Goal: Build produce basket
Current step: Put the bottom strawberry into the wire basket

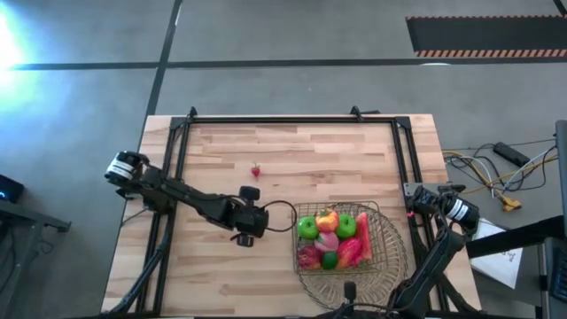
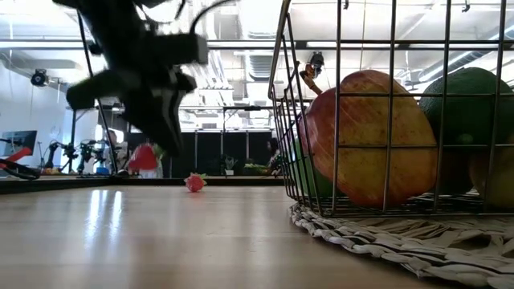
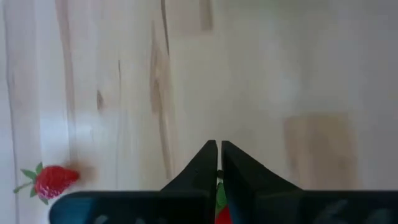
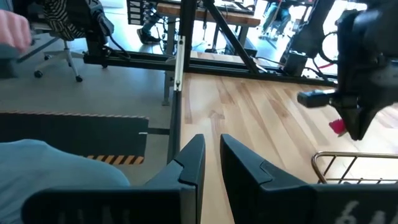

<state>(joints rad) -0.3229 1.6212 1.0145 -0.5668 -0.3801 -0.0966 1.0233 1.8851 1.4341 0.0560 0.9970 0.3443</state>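
One strawberry (image 1: 255, 169) lies loose on the pale wood-plank surface (image 1: 221, 266), toward its far edge and left of centre, small, red and pimpled with a green leafy cap. In front of it and nearer the middle, the left hand (image 1: 251, 219) hangs above the surface with its dark fingers pressed together; its own wrist camera shows a sliver of red and green pinched between them, so I judge it is carrying a second berry (image 3: 219, 202) toward the basket. Further right, near the surface's right front corner, the copper wire basket (image 1: 379, 237) stands on a flat round woven straw mat (image 1: 308, 278), its thin open grid already heaped with smooth, glossy toy produce: a green apple (image 1: 306, 228), an orange-yellow round one (image 1: 327, 220), a pink piece (image 1: 327, 240) and a long reddish wedge (image 1: 356, 243). At the right edge the right hand (image 1: 419, 202) waits off to the side, fingers slightly parted and holding nothing.

The next move, I think, is to travel right over the basket rim, release there, then return for the loose strawberry.
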